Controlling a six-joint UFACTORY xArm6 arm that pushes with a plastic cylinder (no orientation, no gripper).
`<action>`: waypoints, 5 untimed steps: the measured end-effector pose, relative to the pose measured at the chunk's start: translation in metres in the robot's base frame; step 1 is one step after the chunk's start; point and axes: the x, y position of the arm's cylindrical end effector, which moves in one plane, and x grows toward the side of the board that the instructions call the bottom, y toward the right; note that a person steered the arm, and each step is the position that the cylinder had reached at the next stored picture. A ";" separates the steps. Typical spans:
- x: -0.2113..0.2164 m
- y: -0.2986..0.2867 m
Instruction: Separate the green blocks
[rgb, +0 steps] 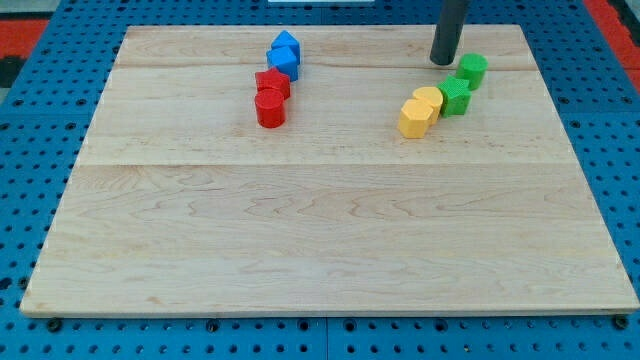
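Observation:
Two green blocks sit at the view's upper right on the wooden board (320, 230). One green block (473, 69), roughly round, is higher and to the right. The other green block (455, 96) touches it at its lower left. My tip (442, 61) stands just left of the upper green block and above the lower one, close to both; whether it touches either I cannot tell.
Two yellow blocks (428, 99) (415, 117) lie against the lower green block's left side. Two blue blocks (285, 46) (284, 63) and two red blocks (272, 83) (270, 108) form a column at upper centre-left. Blue pegboard surrounds the board.

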 end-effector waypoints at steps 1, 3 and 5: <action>-0.004 0.013; 0.045 0.022; 0.017 0.022</action>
